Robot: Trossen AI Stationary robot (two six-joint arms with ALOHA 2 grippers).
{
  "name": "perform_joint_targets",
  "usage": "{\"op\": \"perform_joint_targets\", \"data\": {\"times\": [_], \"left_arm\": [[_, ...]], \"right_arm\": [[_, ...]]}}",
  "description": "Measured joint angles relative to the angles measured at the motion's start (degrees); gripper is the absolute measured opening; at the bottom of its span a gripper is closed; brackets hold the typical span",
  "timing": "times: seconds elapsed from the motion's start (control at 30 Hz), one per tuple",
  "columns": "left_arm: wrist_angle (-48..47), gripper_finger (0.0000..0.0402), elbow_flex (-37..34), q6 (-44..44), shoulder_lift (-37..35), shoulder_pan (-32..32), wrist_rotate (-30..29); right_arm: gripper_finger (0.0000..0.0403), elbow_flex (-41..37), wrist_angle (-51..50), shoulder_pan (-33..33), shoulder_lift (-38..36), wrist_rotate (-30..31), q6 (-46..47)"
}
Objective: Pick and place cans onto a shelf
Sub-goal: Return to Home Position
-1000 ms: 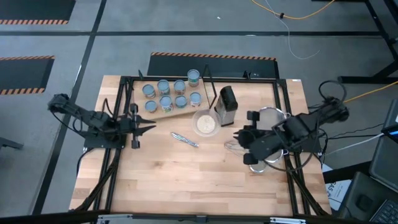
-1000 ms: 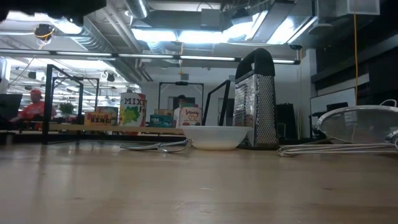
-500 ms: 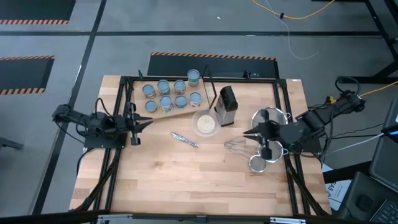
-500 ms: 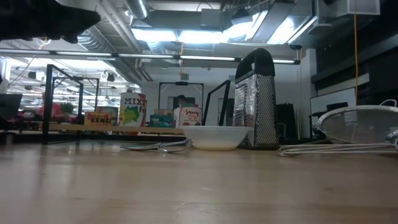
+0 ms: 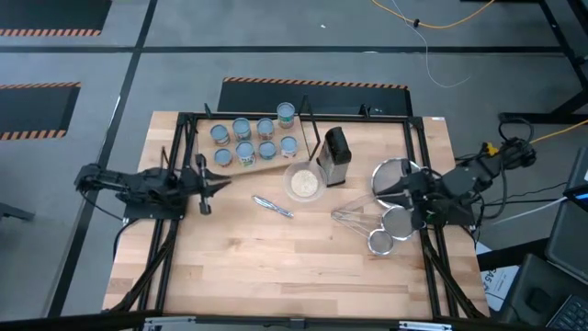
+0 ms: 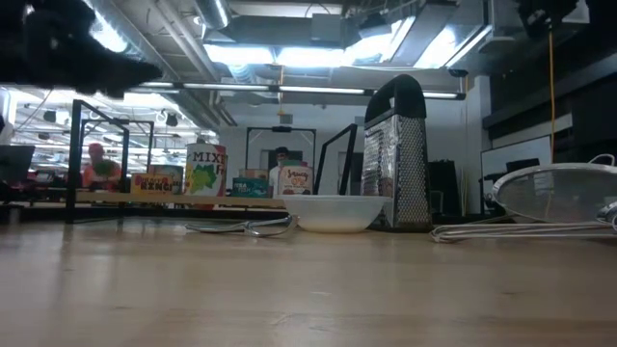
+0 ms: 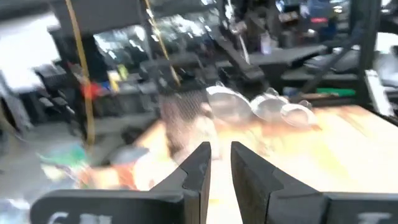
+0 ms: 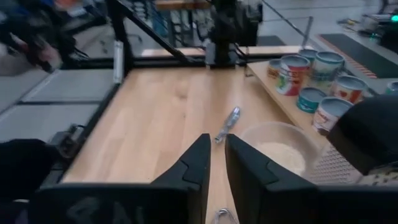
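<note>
Several cans (image 5: pixel 254 140) stand upright on their bases in two rows on the shelf (image 5: pixel 276 166), a pale board at the table's far left. They also show in the right wrist view (image 8: pixel 316 79) and the low view (image 6: pixel 204 170). My left gripper (image 5: pixel 227 182) hovers near the table's left side, short of the shelf's near edge. It points toward the right, slightly open and empty (image 7: pixel 218 163). My right gripper (image 5: pixel 379 190) hovers at the right side over the strainers, pointing left. It is slightly open with nothing in it (image 8: pixel 217 163).
Between the arms stand a whitish bowl (image 5: pixel 303 183) and a dark box grater (image 5: pixel 334 156). A metal utensil (image 5: pixel 273 206) lies near the middle. Round strainers (image 5: pixel 393 173) and a whisk (image 5: pixel 347 217) lie at the right. Black frame bars (image 5: pixel 188 147) border the table.
My right gripper has drawn back toward the table's right edge and sunk, tipping up from a steep downward slant to nearly level. My left gripper has sunk a little at the table's left side. Cans and shelf have kept still.
</note>
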Motion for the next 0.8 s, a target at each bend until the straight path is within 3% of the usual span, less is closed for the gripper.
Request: {"op": "perform_joint_targets", "data": {"times": [0.2,0.47,0.8], "left_arm": [[-2.5,0.0055,-0.8,-7.2,0.6,2.4,5.9],[-2.6,0.0055,-0.8,-7.9,0.6,3.5,7.3],[-2.6,0.0055,-0.8,-7.3,0.6,3.5,7.2]], "right_arm": [[0.0055,-3.7,3.4,0.0,-4.7,-4.7,-3.1],[0.0055,-11.8,11.6,0.0,-9.0,-8.1,-7.2],[0.0055,-20.9,15.6,0.0,-21.0,-8.3,-7.4]]}}
